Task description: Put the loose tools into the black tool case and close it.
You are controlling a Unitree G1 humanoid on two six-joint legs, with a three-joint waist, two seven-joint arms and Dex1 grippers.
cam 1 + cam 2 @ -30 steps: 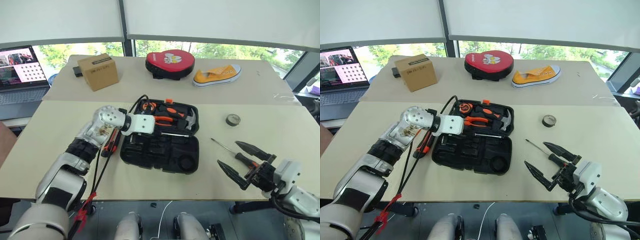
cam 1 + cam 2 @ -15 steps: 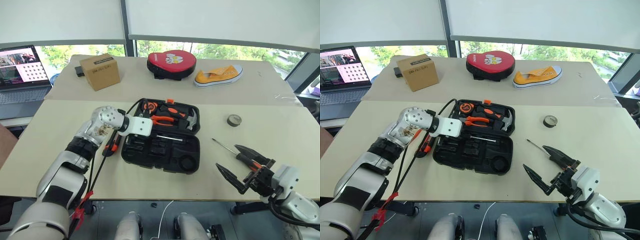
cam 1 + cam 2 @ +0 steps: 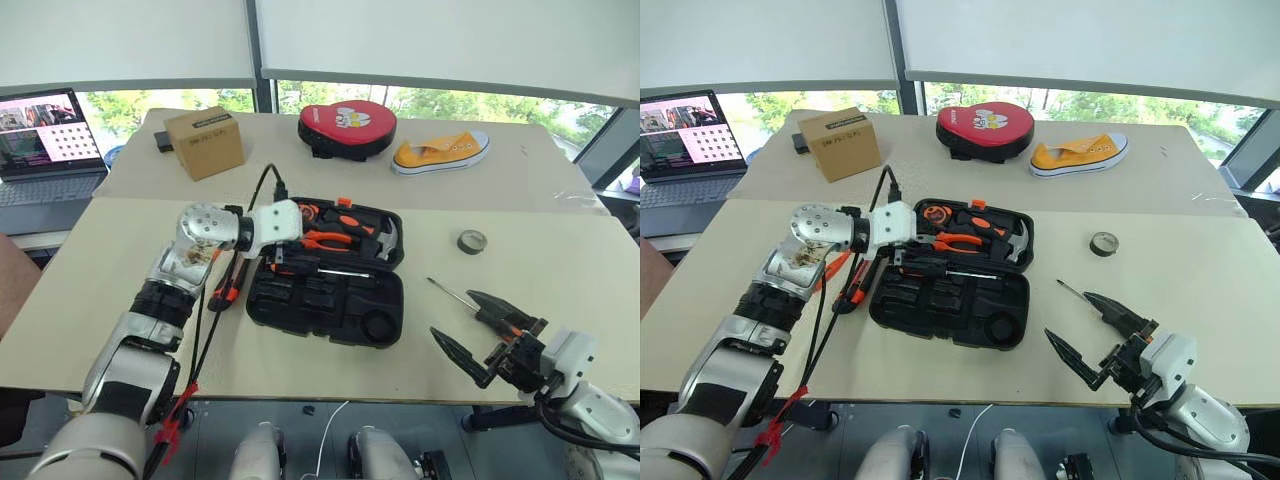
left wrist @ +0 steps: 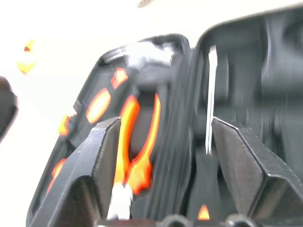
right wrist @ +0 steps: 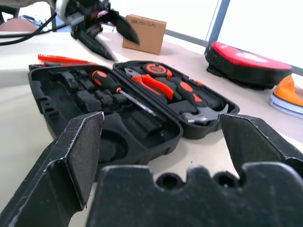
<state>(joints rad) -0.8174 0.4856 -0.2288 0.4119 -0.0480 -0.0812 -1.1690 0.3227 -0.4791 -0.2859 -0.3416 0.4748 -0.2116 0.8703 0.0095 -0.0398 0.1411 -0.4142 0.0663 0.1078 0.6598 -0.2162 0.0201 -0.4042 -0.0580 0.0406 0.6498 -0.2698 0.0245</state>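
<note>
A screwdriver (image 3: 462,297) was seen on the table, just at 11 o'clock of the empty, wide-apart right gripper (image 3: 491,332), shaft toward 10 o'clock, while the left gripper (image 5: 100,33), parted and empty, hung over the open case (image 3: 326,301).

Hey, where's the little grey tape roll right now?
In the left eye view the tape roll lies flat on the table, right of the open tool case and beyond the loose screwdriver by the right gripper.
</note>
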